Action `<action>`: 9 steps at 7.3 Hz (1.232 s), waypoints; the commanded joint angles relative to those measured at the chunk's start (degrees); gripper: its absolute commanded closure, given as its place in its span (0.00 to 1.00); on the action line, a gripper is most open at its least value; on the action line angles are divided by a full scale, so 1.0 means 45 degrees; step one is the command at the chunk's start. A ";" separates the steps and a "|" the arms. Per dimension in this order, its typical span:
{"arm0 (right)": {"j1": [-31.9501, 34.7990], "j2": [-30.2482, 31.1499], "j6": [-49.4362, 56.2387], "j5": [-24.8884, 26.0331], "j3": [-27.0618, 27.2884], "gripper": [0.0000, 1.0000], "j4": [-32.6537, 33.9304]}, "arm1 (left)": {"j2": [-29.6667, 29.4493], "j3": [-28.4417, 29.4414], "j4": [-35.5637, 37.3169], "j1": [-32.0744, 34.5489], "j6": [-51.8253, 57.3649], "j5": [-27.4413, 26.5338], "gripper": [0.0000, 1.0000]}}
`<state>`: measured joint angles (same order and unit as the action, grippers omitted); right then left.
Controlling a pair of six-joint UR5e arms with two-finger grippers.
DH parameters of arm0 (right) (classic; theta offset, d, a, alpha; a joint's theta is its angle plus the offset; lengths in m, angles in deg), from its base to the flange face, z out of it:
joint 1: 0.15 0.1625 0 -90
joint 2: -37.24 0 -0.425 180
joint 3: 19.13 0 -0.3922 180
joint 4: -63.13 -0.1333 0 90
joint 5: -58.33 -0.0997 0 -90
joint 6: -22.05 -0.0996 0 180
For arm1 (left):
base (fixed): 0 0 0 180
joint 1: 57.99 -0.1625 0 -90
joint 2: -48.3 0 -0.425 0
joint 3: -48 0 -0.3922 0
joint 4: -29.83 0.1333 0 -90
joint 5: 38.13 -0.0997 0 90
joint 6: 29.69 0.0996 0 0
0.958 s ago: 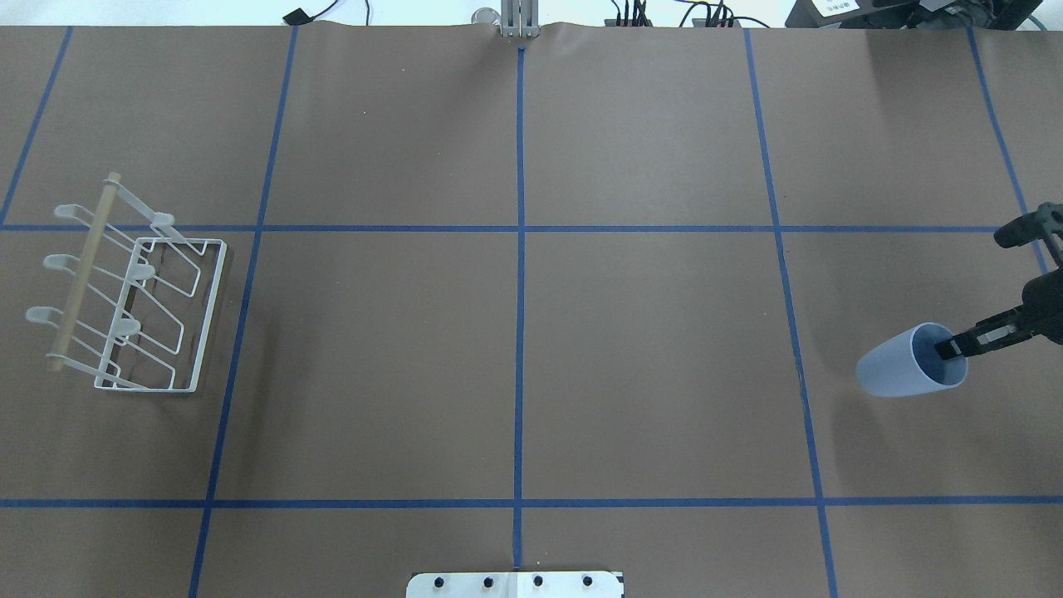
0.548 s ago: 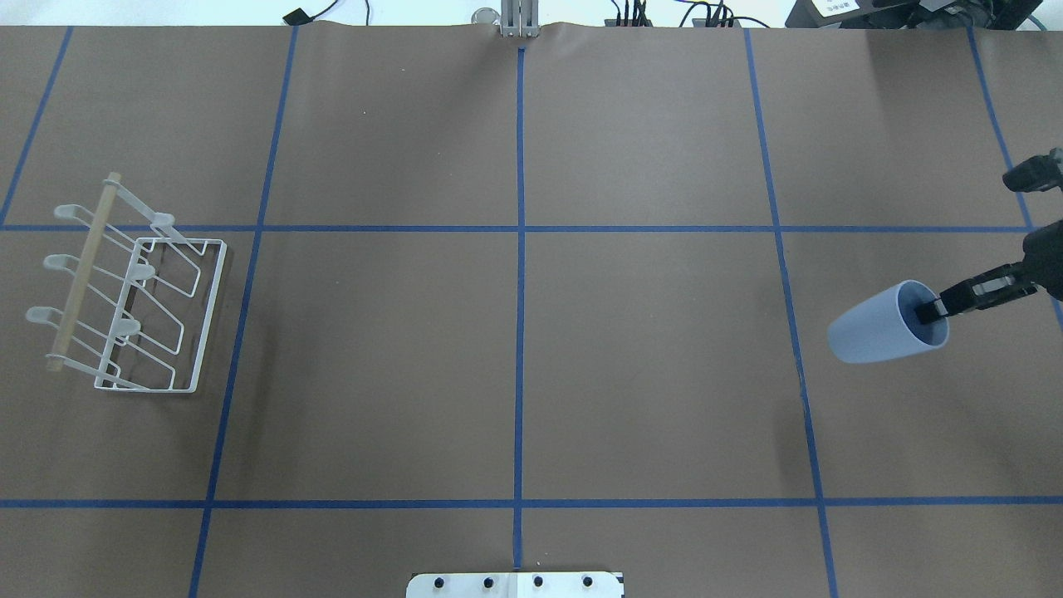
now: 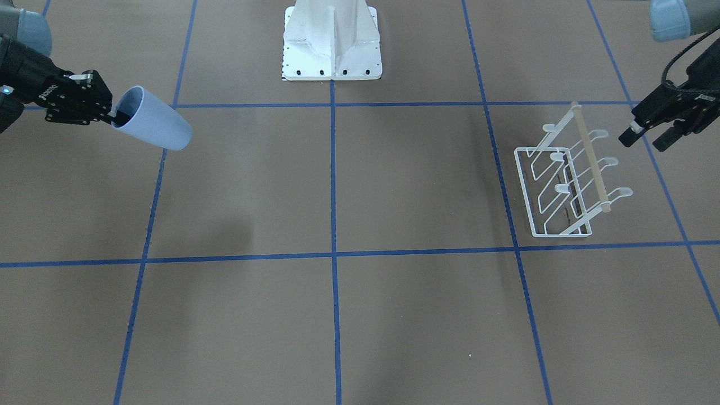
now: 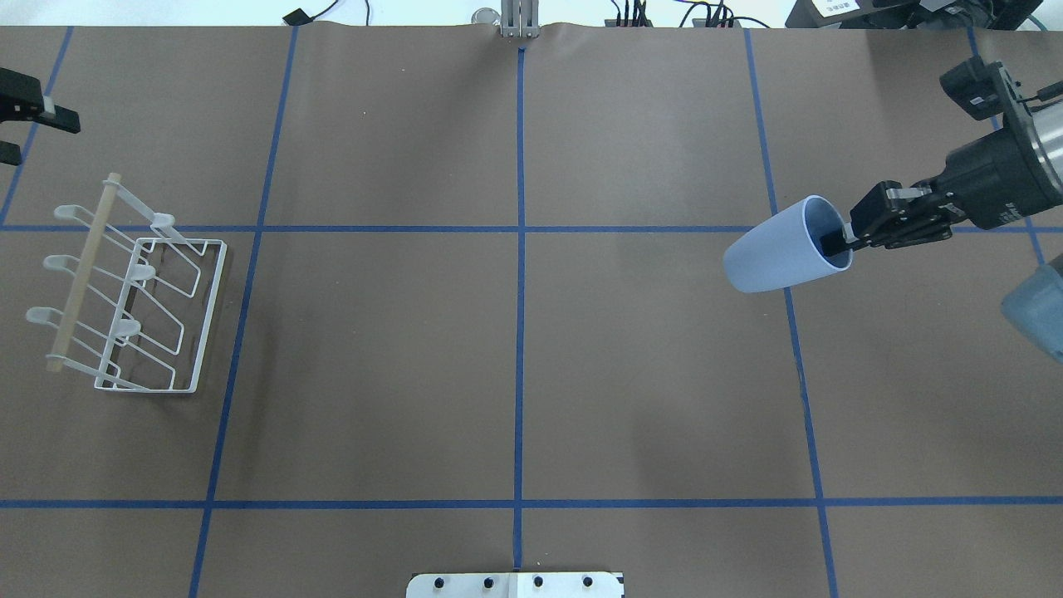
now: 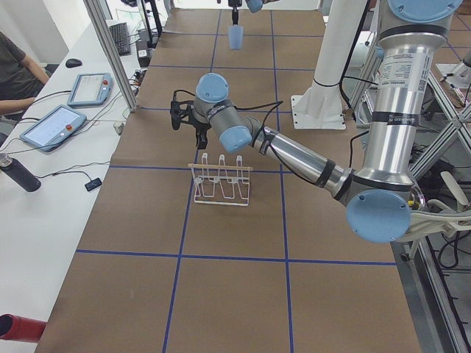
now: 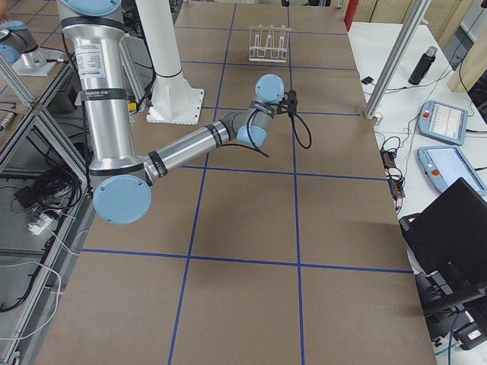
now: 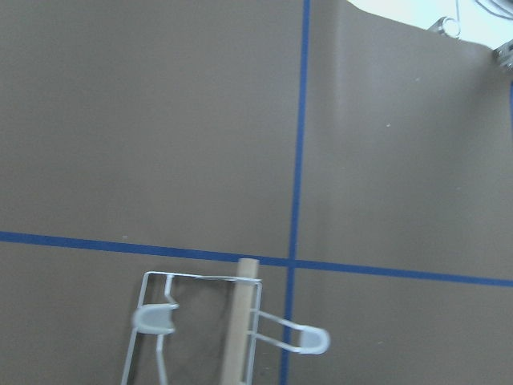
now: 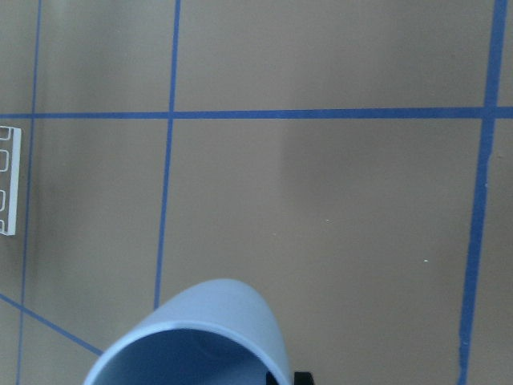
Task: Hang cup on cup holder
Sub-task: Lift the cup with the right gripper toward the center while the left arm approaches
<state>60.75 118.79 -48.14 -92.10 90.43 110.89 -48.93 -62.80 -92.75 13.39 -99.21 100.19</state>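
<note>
The pale blue cup (image 4: 781,247) hangs tilted on its side above the table's right part, mouth toward my right gripper (image 4: 835,242). That gripper is shut on the cup's rim, one finger inside. It also shows in the front view, the cup (image 3: 157,128) held by the gripper (image 3: 115,117). The white wire cup holder (image 4: 137,316) with its wooden rod stands at the table's left. It also shows in the front view (image 3: 565,185) and in the left wrist view (image 7: 236,329). My left gripper (image 3: 644,140) is open and empty, apart from the holder, beyond its far end.
The white bolted pedestal (image 3: 332,39) stands at the table's near middle edge, and its plate shows in the overhead view (image 4: 515,584). Blue tape lines cross the brown table (image 4: 515,332). Cables and gear lie along the far edge.
My right gripper has carried the cup farther from the robot and toward the table's middle. My left gripper has come into the overhead view at the upper left edge.
</note>
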 commanded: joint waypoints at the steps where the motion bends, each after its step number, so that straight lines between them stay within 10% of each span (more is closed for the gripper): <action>1: -0.0350 -0.1070 -0.1585 -0.0026 0.0046 1.00 -0.0280 | -0.0503 0.0052 -0.3308 -0.0781 -0.3464 -0.0304 0.02; 7: -0.1736 -0.2438 -0.6209 0.0615 -0.0247 1.00 -0.3364 | -0.3275 0.0776 -0.4478 -0.4742 -0.7948 -0.1244 0.02; 9: -0.2979 -0.2364 -0.9907 0.3663 -0.0517 1.00 -0.7325 | -0.3393 0.0814 -0.4479 -0.5060 -0.7968 -0.1808 0.02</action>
<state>50.96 108.00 -82.49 -84.25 89.05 88.87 -63.83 -59.25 -112.86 -8.04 -134.95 93.42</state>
